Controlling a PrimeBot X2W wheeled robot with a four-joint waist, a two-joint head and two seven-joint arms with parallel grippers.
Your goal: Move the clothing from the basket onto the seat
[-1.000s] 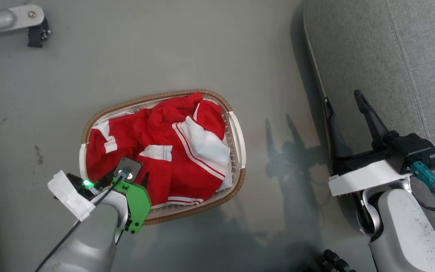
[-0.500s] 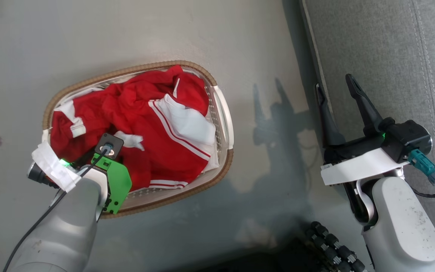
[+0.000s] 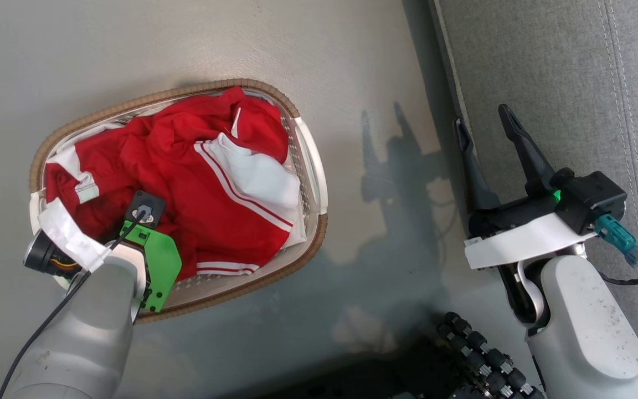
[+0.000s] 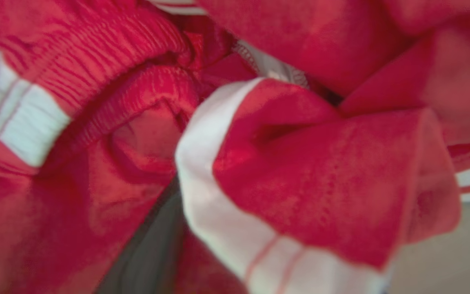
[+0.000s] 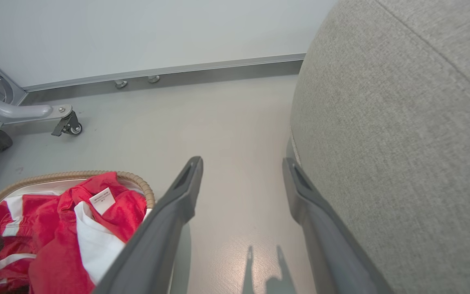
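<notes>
The clothing (image 3: 186,166), red with white stripes and panels, lies heaped in the basket (image 3: 186,90) on the floor. My left wrist (image 3: 142,221) reaches down into the near left end of the heap, and its fingers are buried in the cloth. In the left wrist view, red folds with white trim (image 4: 320,175) press close around one dark finger (image 4: 153,249); the jaws' gap is hidden. My right gripper (image 3: 482,115) stands open and empty over the floor beside the edge of the grey seat (image 3: 562,83). The right wrist view shows the right gripper (image 5: 242,162), seat (image 5: 402,122), clothing (image 5: 55,228) and basket (image 5: 55,176).
Bare grey floor (image 3: 374,72) lies between basket and seat. A grey metal leg with a caster (image 5: 67,126) stands beyond the basket near the wall's baseboard (image 5: 218,67). A black ribbed part of my base (image 3: 479,354) is at the bottom.
The head camera has shifted, sliding the scene left and up. My left wrist has sunk deeper into the red cloth, which has bunched around it. The right gripper stays open.
</notes>
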